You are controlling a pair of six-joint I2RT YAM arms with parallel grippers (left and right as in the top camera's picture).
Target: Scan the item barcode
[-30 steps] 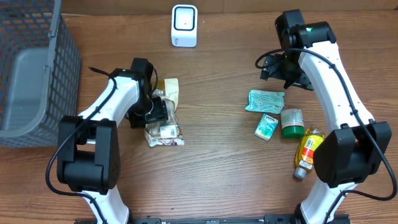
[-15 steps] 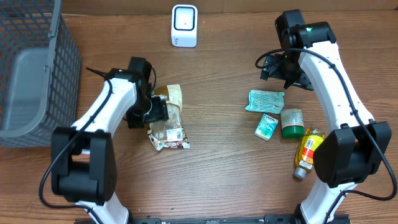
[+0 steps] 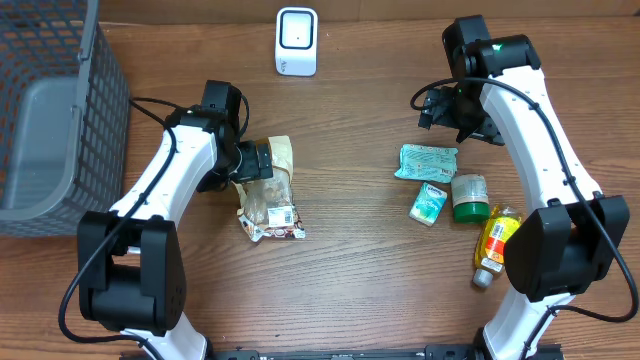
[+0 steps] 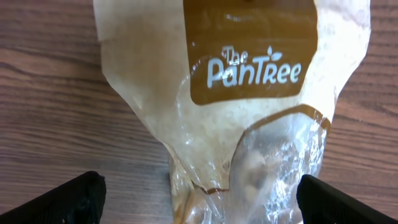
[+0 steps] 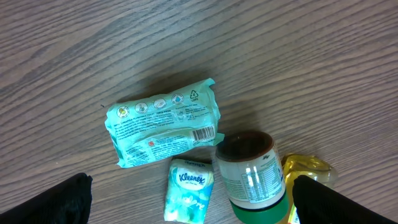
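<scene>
The item, a clear and brown snack bag [image 3: 270, 195] printed "The PanTree" [image 4: 249, 93], lies flat on the wooden table. My left gripper [image 3: 254, 161] hovers over the bag's upper end. It is open [image 4: 199, 200], with the fingertips [image 4: 68, 199] wide apart on either side of the bag and nothing held. The white scanner [image 3: 296, 42] stands at the back of the table. My right gripper [image 3: 432, 105] is open [image 5: 193, 200] above a group of other items at the right and holds nothing.
At the right lie a teal packet [image 5: 163, 130], a Kleenex pack [image 5: 189, 198], a jar with a green band [image 5: 249, 177] and a yellow bottle [image 3: 495, 245]. A grey mesh basket [image 3: 50, 120] stands at the left edge.
My left gripper has opened and let go of the bag, which now lies slightly lower and further right. The gripper has drawn back towards the bag's top. The right arm has not moved.
</scene>
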